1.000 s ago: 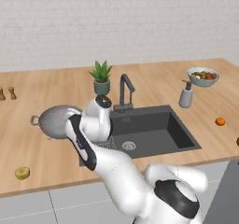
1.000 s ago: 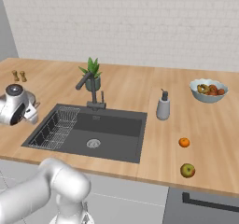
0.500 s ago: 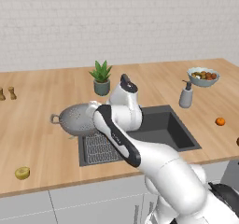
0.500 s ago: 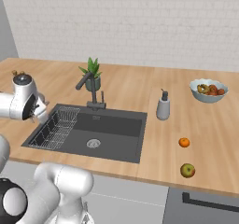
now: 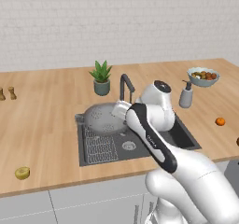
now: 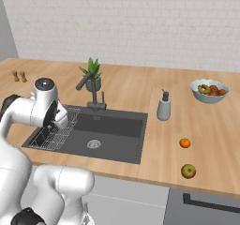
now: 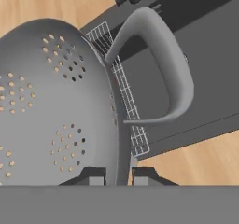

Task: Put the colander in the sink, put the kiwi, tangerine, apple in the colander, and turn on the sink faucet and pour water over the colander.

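Note:
My gripper is shut on the rim of the grey perforated colander, right beside its loop handle. In the left base view the colander hangs tilted over the left part of the sink, above the wire rack, with the gripper at its right rim. The faucet stands just behind. The kiwi lies on the counter at the front left. The tangerine and the apple lie on the counter to the right of the sink.
A pale fruit bowl sits at the back right, with a soap bottle by the sink's right rim. A potted plant stands behind the faucet. Two small shakers stand at the far left.
The arm has swung to the right with the colander, carrying it from the counter left of the sink to over the sink's rack.

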Controlling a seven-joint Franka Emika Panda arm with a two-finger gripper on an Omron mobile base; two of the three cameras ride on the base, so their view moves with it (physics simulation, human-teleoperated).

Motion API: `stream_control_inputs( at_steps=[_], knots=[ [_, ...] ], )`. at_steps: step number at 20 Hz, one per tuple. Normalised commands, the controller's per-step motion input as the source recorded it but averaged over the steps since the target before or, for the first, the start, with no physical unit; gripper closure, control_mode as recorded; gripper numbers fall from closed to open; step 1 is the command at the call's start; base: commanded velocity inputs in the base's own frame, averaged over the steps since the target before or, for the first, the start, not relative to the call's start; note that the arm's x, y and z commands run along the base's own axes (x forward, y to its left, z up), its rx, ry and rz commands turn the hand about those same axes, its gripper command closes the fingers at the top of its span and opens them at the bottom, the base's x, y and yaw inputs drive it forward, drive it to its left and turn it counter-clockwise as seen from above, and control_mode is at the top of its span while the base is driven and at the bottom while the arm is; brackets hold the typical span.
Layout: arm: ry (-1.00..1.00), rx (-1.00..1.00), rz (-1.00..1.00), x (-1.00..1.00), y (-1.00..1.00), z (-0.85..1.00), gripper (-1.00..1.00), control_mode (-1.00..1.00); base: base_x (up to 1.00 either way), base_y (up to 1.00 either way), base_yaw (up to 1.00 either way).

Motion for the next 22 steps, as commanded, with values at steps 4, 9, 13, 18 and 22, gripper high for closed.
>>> stream_control_inputs(
  at_steps=[4, 9, 13, 18, 22],
  knots=[
    [-0.06, 0.02, 0.04, 0.00, -0.84, -0.15, 1.00, -1.00, 0.00, 0.00, 0.00],
    [0.01, 0.02, 0.04, 0.07, -0.74, -0.01, 1.00, -1.00, 0.00, 0.00, 0.00],
    [0.00, 0.03, 0.10, 0.23, -0.63, -0.14, 1.00, -1.00, 0.00, 0.00, 0.00],
    [0.01, 0.03, 0.14, 0.29, -0.64, -0.20, 1.00, -1.00, 0.00, 0.00, 0.00],
    [0.03, 0.02, 0.12, 0.37, -0.59, -0.20, 1.00, -1.00, 0.00, 0.00, 0.00]
  ],
)
